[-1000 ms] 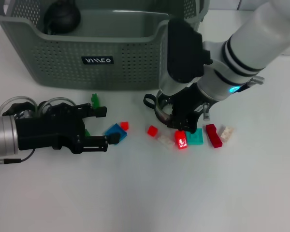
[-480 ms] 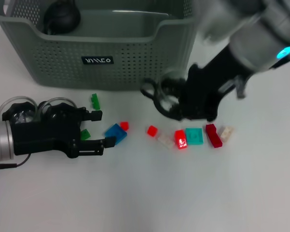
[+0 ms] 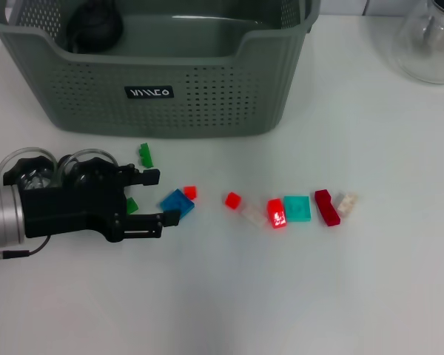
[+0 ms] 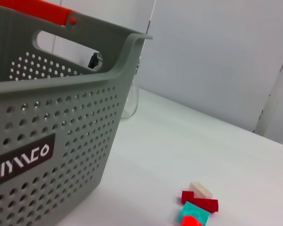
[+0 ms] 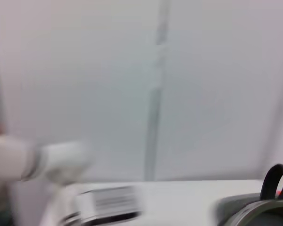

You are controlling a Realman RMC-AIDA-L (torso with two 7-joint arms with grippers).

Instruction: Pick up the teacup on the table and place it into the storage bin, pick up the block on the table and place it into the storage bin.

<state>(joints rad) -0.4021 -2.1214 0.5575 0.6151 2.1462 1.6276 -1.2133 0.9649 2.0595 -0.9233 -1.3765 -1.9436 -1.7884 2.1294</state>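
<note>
While the left gripper (image 3: 160,196) lies low at lower left, black fingers spread, the blue block (image 3: 177,201) sits just off its tips. My judgement: slide in square and close on the flat sides. Blocks are small, hard-edged, glossy plastic on a smooth white table (image 3: 281,296). Storage bin (image 3: 207,96), upper frame: perforated grey-green plastic. Teacup: perhaps the blurred dark loop (image 5: 277,181), lower right of the right wrist view. Right gripper unseen

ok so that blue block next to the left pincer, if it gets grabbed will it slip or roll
The blue block looks like hard plastic with flat faces, so it probably won't roll. It's small and likely light, so a nudge from the open left pincer could skid it across the smooth white table.
</note>
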